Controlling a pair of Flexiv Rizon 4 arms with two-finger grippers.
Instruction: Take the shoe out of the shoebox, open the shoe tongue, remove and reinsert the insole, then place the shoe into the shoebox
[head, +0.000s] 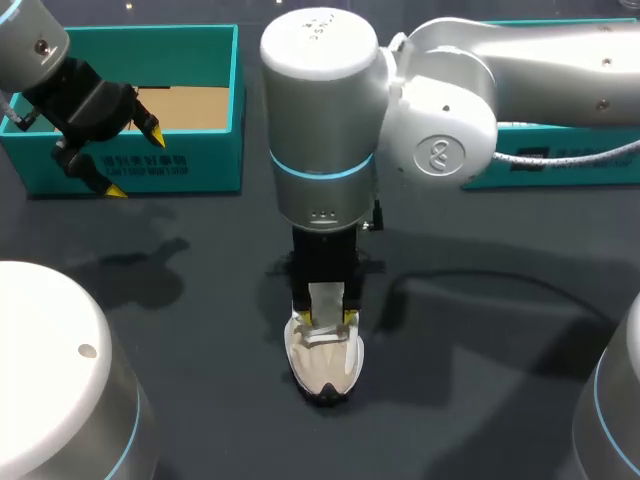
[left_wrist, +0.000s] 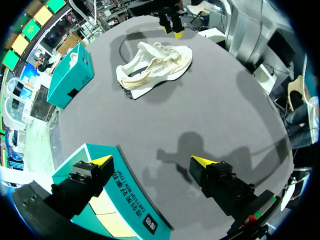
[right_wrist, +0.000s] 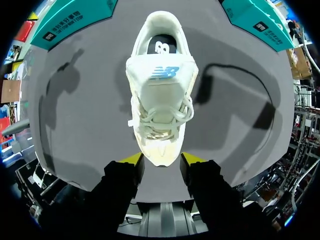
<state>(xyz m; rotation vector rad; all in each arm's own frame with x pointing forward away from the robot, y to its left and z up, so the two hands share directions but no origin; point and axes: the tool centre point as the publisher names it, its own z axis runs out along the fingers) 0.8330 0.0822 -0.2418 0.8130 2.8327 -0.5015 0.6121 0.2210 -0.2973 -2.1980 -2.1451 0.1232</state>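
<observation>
The shoe (head: 325, 362) is set mid-desk, out of the shoebox (head: 200, 160), its tongue under the fingers of the right gripper (right_wrist: 162, 159); the left gripper (left_wrist: 152, 161) is spread. Opening the tongue (right_wrist: 162, 75) is judged next, the toe being free

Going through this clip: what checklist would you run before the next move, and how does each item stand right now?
1. Shoe out of the shoebox and on the table: ok.
2. Right tool lined up at the shoe's laces and tongue: ok.
3. Right tool's grip on the shoe: cannot tell.
4. Left tool open and carrying nothing, over the shoebox's front wall: ok.
5. Insole lying inside the shoe: ok.
6. Shoebox open on top: ok.
</observation>
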